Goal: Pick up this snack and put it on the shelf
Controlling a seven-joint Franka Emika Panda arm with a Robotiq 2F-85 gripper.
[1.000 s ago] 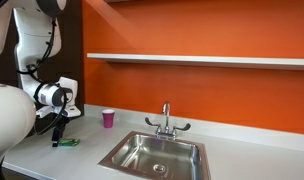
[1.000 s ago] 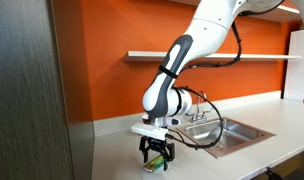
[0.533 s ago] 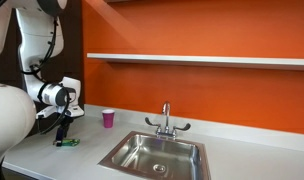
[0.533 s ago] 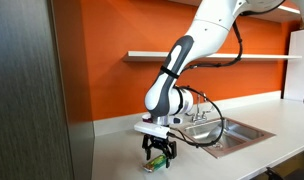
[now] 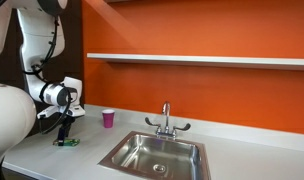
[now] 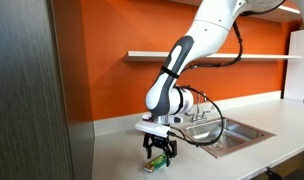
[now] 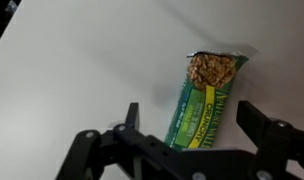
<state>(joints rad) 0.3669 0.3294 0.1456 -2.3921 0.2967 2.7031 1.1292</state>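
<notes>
The snack (image 7: 205, 98) is a flat green granola-bar packet lying on the white countertop (image 7: 72, 70). It shows as a small green strip in both exterior views (image 5: 69, 142) (image 6: 157, 163). My gripper (image 7: 190, 118) hangs straight over it, jaws open, one finger on each side of the packet's near end, not touching it. In both exterior views the gripper (image 5: 62, 136) (image 6: 158, 155) is just above the counter at the packet. The shelf (image 5: 192, 60) is a thin white ledge on the orange wall, high above; it also shows in an exterior view (image 6: 192, 56).
A small pink cup (image 5: 108, 118) stands near the wall behind the snack. A steel sink (image 5: 157, 155) with a faucet (image 5: 166, 118) lies further along the counter. A dark cabinet panel (image 6: 32, 90) stands beside the counter's end.
The gripper has moved slightly sideways over the snack. The snack has not moved.
</notes>
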